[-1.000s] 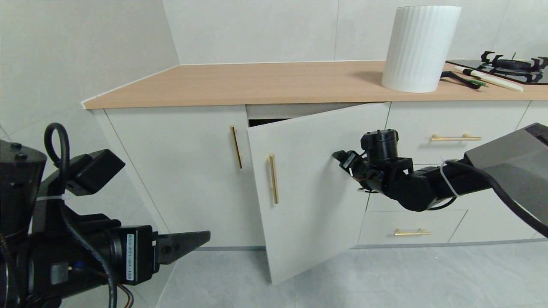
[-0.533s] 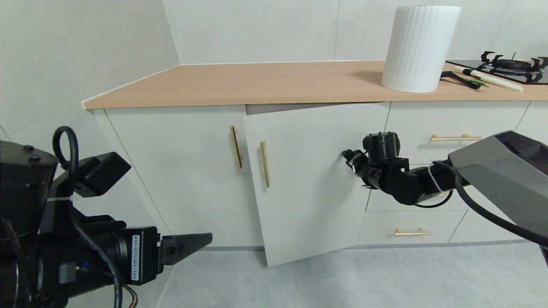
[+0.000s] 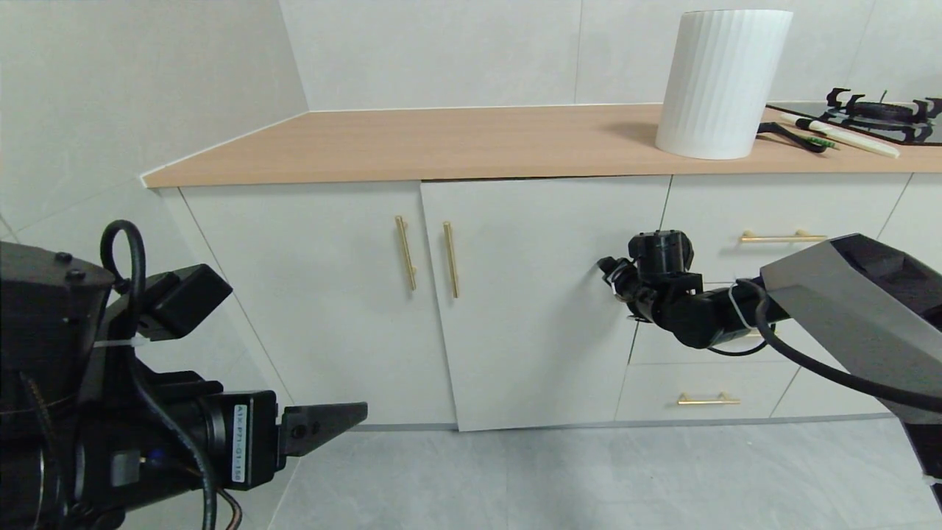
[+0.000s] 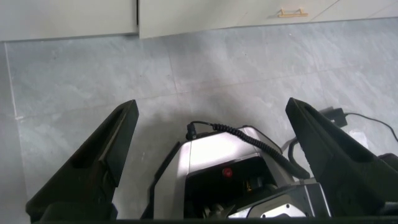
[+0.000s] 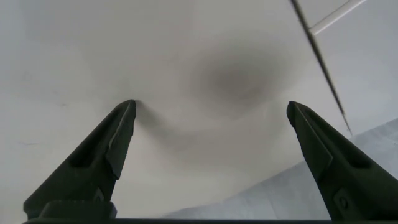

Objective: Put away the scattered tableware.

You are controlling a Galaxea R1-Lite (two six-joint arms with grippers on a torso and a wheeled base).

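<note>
Both claws are released and empty, the right claw [image 3: 609, 271] with its tips at the face of the shut cabinet door [image 3: 537, 294] under the desk [image 3: 441, 140], seemingly to seat it flush, and the left claw [image 4: 211, 102] low over the floor [image 4: 186, 68], while the tableware [image 3: 839, 135] lies at the desk's right end beside the white ribbed container [image 3: 721, 81].

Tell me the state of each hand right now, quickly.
Left hand: open, holding nothing.
Right hand: open, holding nothing, close against the cupboard door.
</note>
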